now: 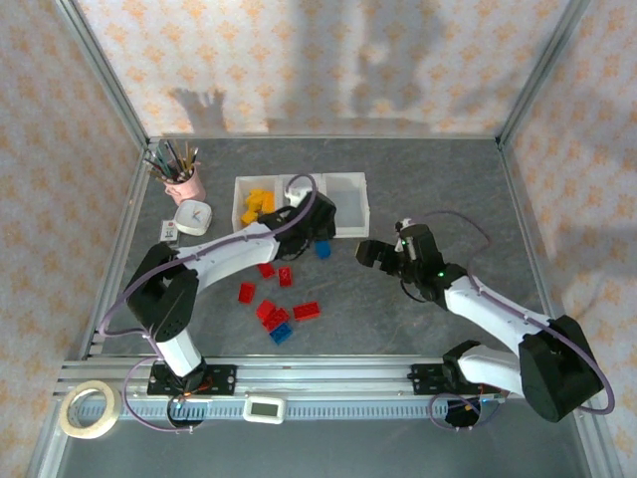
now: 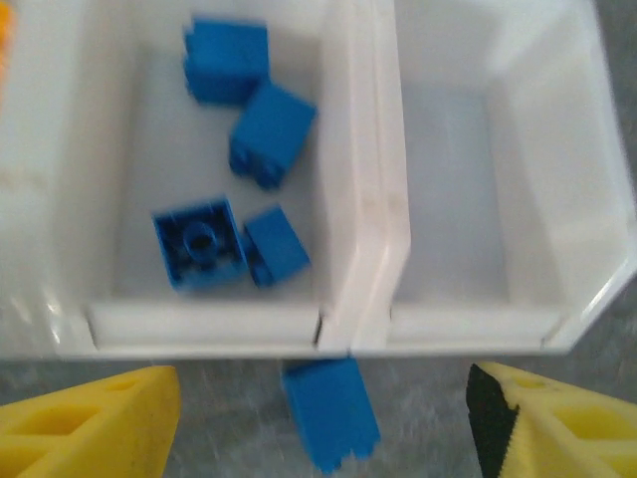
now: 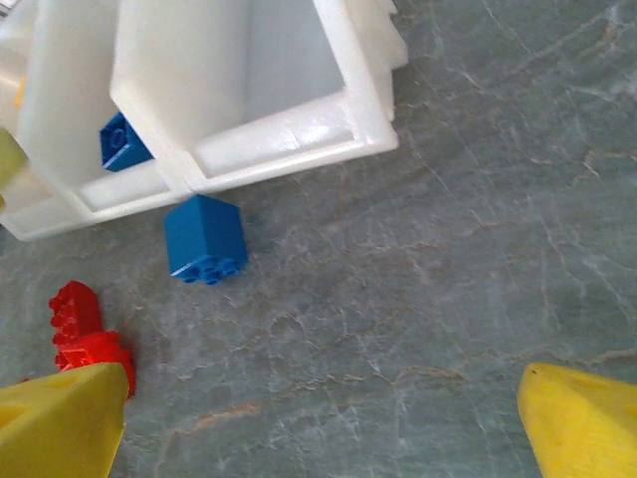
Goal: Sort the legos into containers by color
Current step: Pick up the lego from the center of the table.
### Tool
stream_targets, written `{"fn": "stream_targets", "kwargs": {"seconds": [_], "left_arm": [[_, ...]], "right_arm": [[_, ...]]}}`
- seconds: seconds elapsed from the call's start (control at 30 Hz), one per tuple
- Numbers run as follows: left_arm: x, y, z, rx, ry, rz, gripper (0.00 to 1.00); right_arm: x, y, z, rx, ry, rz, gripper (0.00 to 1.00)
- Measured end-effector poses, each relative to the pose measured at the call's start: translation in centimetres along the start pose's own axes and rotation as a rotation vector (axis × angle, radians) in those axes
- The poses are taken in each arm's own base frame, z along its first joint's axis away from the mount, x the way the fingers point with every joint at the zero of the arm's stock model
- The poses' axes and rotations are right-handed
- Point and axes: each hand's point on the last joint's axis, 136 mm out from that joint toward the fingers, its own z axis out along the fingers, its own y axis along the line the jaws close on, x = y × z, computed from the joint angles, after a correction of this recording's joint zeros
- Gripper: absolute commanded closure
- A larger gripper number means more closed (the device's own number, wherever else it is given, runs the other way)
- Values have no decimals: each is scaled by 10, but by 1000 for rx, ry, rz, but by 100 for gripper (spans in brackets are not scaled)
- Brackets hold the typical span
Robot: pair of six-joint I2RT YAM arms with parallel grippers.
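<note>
I judge the next step is a pick off the grey stone-patterned desk (image 1: 418, 329), tight against the row of three translucent white plastic bins (image 1: 343, 177). I'd lower straight, keep the fingers off the front wall and close squarely. My left gripper (image 2: 323, 398) hangs wide open and empty, straddling the small blue plastic brick (image 2: 330, 410) just outside the middle bin (image 2: 199, 325). The right gripper (image 3: 323, 418) gapes wide, empty, above the desk.

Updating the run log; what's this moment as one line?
left gripper: open, straddling blue brick outside middle bin | right gripper: open, empty | middle bin: four blue bricks
</note>
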Motion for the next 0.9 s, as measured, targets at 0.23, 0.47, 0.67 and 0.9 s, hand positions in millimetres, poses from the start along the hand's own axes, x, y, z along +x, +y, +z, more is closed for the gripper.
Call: {"fn": "stream_targets", "kwargs": {"seconds": [0.23,0.47,0.67,0.9], "left_arm": [[37,2,29,-39,63,-37,18],[63,10,63,-95,108,-49,26],[61,6,70,-93,93,-59,48],[59,4,69,-81,85,-58,67]], "right_arm": [[2,-8,0,21,-7,6,0],[1,-11,0,29,-10,7,0],[0,-10,-1,27,-14,6,0],[0,-10,-2,25,-15,6,0]]}}
